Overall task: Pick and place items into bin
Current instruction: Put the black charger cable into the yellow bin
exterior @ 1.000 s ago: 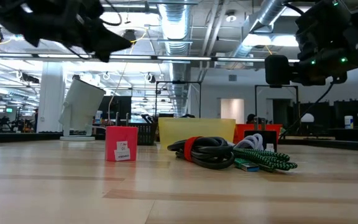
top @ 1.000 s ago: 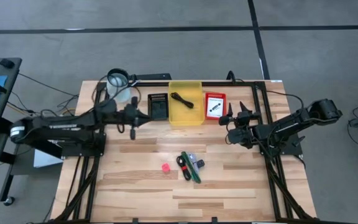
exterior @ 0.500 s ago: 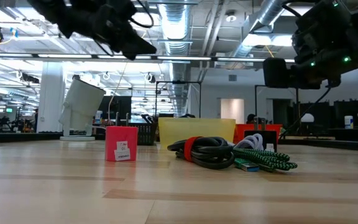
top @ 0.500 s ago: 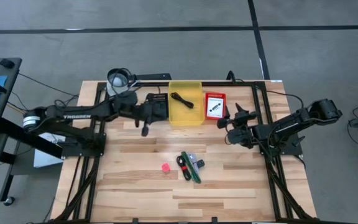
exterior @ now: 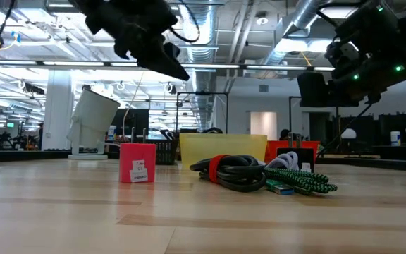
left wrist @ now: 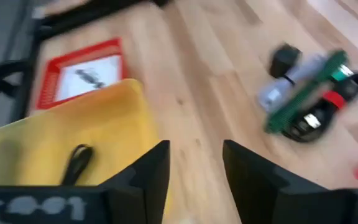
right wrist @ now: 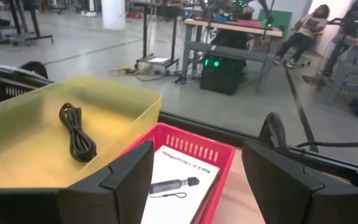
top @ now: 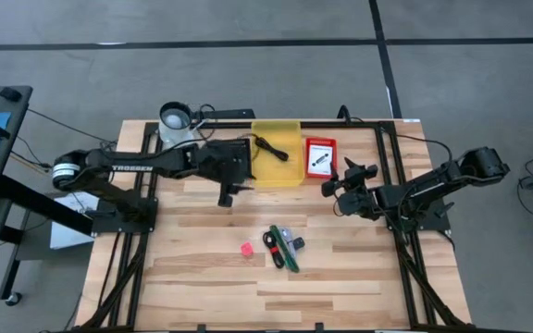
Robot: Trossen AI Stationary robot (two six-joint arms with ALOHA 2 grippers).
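The yellow bin [top: 277, 182] stands at the table's far middle with a black cable [top: 268, 148] lying in it. Near the table's middle lie a black coiled cable with a red band [top: 273, 248], a green braided cable and a small silver-grey part [top: 291, 237]. A pink-red cube [top: 246, 249] sits to their left. My left gripper [left wrist: 196, 180] hangs open above the table beside the bin's near left corner, with nothing between its fingers. My right gripper [right wrist: 197, 180] is open and empty, raised right of the red tray.
A red tray [top: 319, 157] holding a white card stands right of the bin. A black box [top: 239, 148] lies left of the bin, partly under my left arm. A white cup-like thing [top: 176, 118] is at the far left. Bare wood lies along the near edge.
My left gripper has swept toward the table's right edge, from left of the black box to the bin's near left corner, and has come down a little.
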